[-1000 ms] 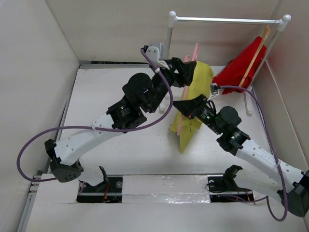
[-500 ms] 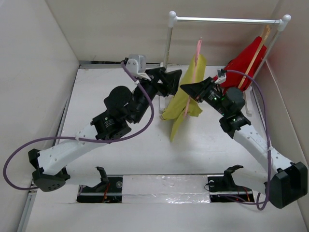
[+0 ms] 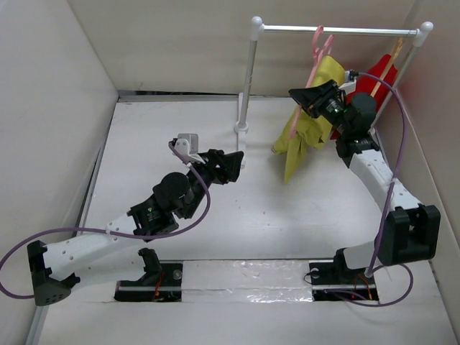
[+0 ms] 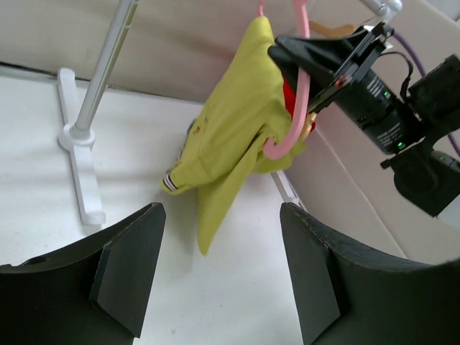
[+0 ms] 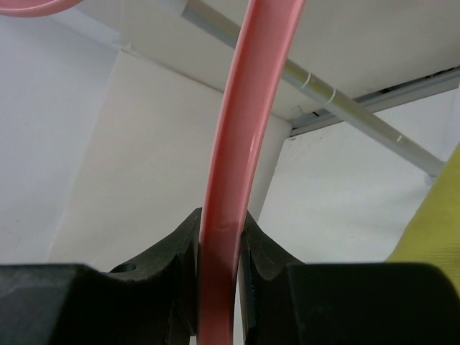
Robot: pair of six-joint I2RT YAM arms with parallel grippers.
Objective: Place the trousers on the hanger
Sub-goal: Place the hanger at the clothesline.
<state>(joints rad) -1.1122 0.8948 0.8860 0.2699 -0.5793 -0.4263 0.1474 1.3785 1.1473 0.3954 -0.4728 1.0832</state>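
Pink plastic sits pinched in the right gripper [image 3: 310, 98], whose jaws are clamped on a thin bar of the hanger [image 3: 296, 121]. In the right wrist view the bar runs straight up from between the fingertips. The yellow-green trousers [image 3: 310, 129] are draped over the hanger just below and beside that gripper, folded, with one end trailing down and a striped waistband edge showing. The hanger's hook reaches up to the metal rail [image 3: 345, 30] above the gripper; whether it rests on the rail cannot be told. A red garment [image 3: 374, 75] on a wooden hanger [image 3: 392, 56] hangs just behind the right gripper. The left gripper [image 3: 230, 164] hovers high over the white table [image 3: 158, 129], jaws wide apart and holding nothing. The trousers are well ahead of it.
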